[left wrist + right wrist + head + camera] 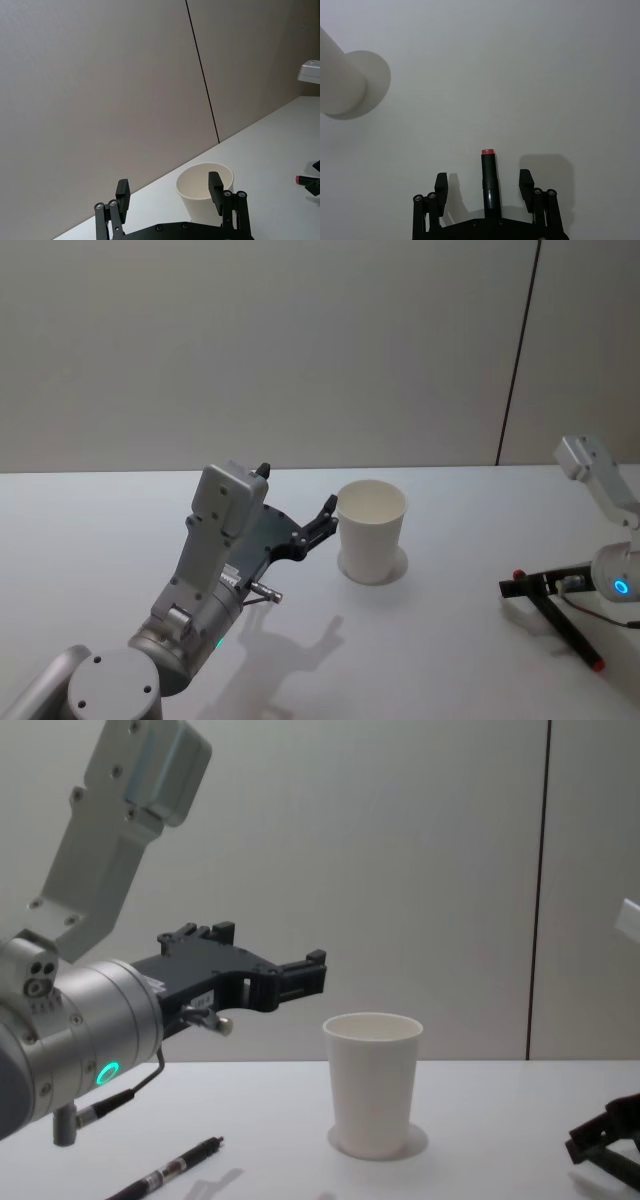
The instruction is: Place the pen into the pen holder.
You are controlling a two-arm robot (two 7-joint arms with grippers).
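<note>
Low on the white table (110, 540), right gripper (482, 175) with jaws spread either side of a slim, smooth black pen with a red tip (489, 182), not yet pinching, seemingly lined up to grasp. Well ahead of them, a tapered white paper cup with rolled rim (372, 530) (the pen holder), upright; left gripper (169, 184) raised just short of it, jaws apart, empty.

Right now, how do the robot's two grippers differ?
The left gripper hangs in the air near the rim of the pen holder; the right gripper sits low at the table. The left's jaws hold nothing; the right's straddle a pen without touching it. Both are open.
</note>
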